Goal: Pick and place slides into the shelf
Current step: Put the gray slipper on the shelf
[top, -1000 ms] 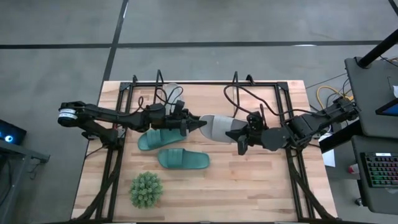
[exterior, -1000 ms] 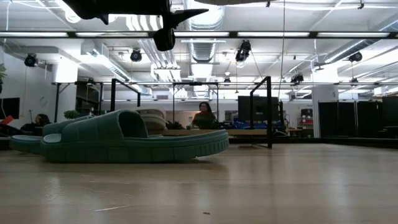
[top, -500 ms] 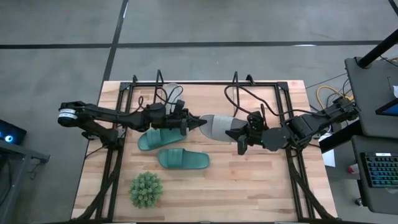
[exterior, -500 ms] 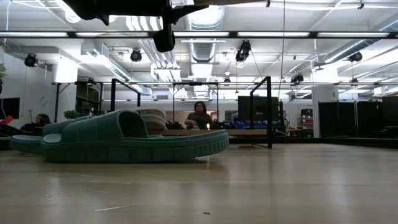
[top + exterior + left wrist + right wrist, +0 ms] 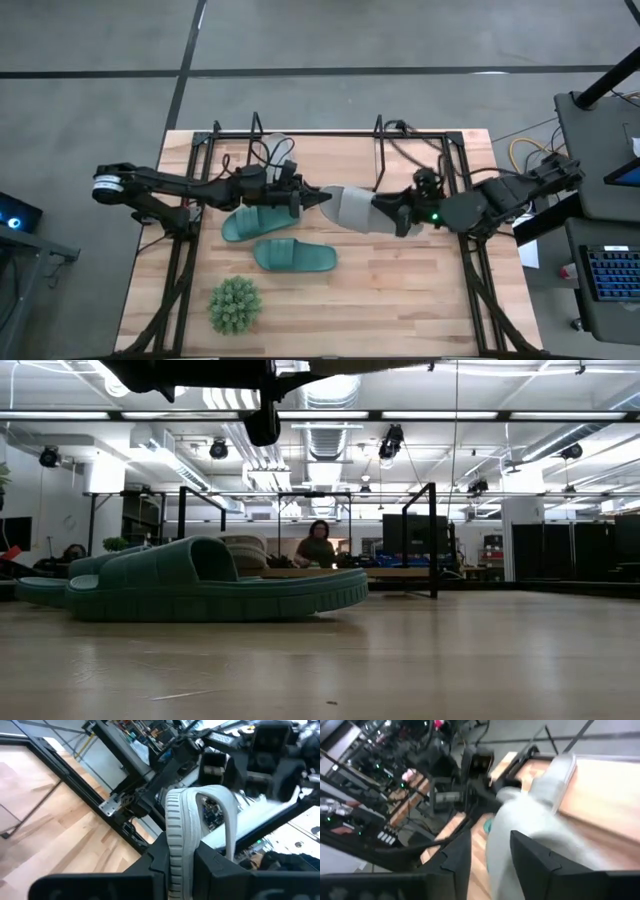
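A light grey slide [image 5: 350,207] hangs above the middle of the table between my two grippers. My left gripper [image 5: 322,198] is shut on the end toward the table's left. My right gripper [image 5: 388,214] stands open, with the slide's other end [image 5: 502,827] between its spread fingers. Two teal slides [image 5: 252,222] [image 5: 295,257] lie flat on the wood below the left arm. Another grey slide [image 5: 277,147] lies in the black wire shelf [image 5: 320,134] at the far edge. My left gripper pinches the slide's ribbed edge [image 5: 175,832] between its two fingers, at the end toward the table's left. The fingers come level from the left. The slide is lifted clear of the table and lies roughly flat. My right gripper: I cannot tell whether its fingers touch the slide.
A small spiky green plant [image 5: 235,305] stands near the front left. Black frame rails [image 5: 470,270] run along both sides of the table. Bare wood lies at the front right. A person [image 5: 318,545] sits in the room beyond the table.
My left gripper has shut on the grey slide's left end and kept its place. My right gripper has opened, letting go of the slide's right end, and has drawn back a little toward the table's right edge and upward. The slide stays lifted.
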